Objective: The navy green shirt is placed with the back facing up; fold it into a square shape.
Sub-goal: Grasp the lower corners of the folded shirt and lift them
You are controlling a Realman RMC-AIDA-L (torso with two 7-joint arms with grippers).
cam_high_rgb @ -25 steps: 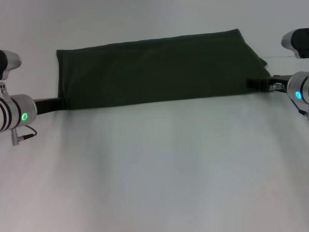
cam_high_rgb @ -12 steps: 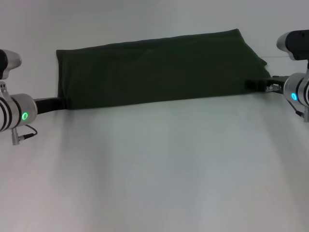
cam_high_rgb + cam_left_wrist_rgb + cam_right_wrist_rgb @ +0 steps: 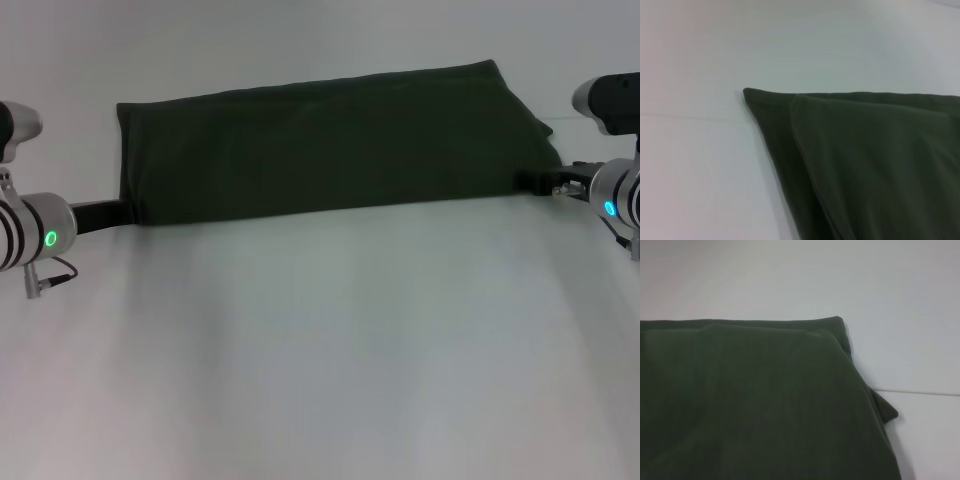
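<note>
The navy green shirt (image 3: 330, 140) lies flat on the white table (image 3: 330, 340) as a long folded band across the far half of the head view. My left gripper (image 3: 128, 212) sits low at the band's near left corner, touching its edge. At the near right corner my right gripper (image 3: 530, 183) rests level with the table, right against the cloth. The left wrist view shows a layered shirt (image 3: 865, 160) corner, and the right wrist view shows the shirt (image 3: 755, 400) with a small flap sticking out at one side. Neither wrist view shows its own gripper.
A faint seam in the table top (image 3: 920, 392) runs past the shirt's right end. White table surface stretches in front of the shirt toward me.
My right arm has barely moved and is still at the shirt's edge. The left arm and the shirt have stayed still.
</note>
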